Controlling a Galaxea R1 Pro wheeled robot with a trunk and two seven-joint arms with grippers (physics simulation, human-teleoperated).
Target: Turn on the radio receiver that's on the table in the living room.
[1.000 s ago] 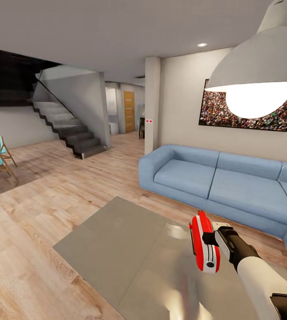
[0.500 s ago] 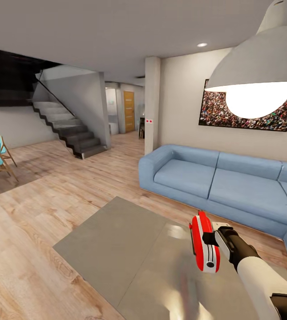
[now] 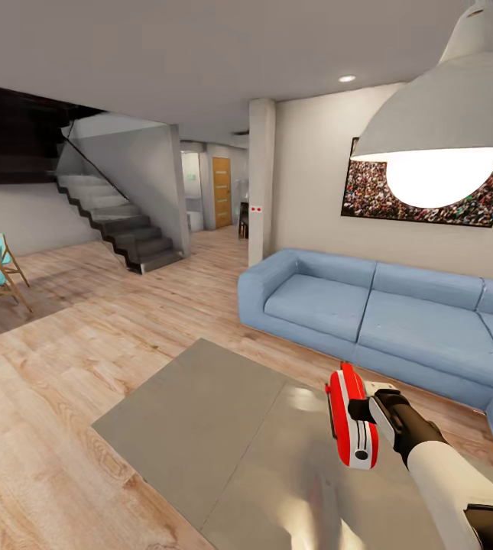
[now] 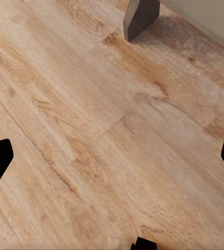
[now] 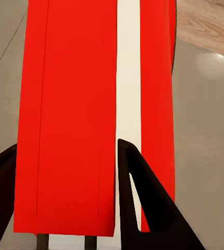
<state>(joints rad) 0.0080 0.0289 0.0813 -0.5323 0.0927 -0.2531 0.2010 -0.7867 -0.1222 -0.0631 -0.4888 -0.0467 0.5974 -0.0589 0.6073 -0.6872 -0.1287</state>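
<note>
Radio receiver (image 3: 351,418) in right hand (image 3: 362,409); left wrist sees floor (image 4: 101,135).

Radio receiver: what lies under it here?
Under the radio receiver, held by the right hand, lies the glossy table. Whether it rests on the top or is lifted cannot be seen.

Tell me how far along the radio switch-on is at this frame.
Done: the robot is at the table in the living room, and the right gripper is closed on the radio receiver, held upright above the tabletop. In hand: that grasp, with the fingers against its red body. Left: actually switching it on; no picture shows that it is on. The left gripper hangs open over the floor.
</note>
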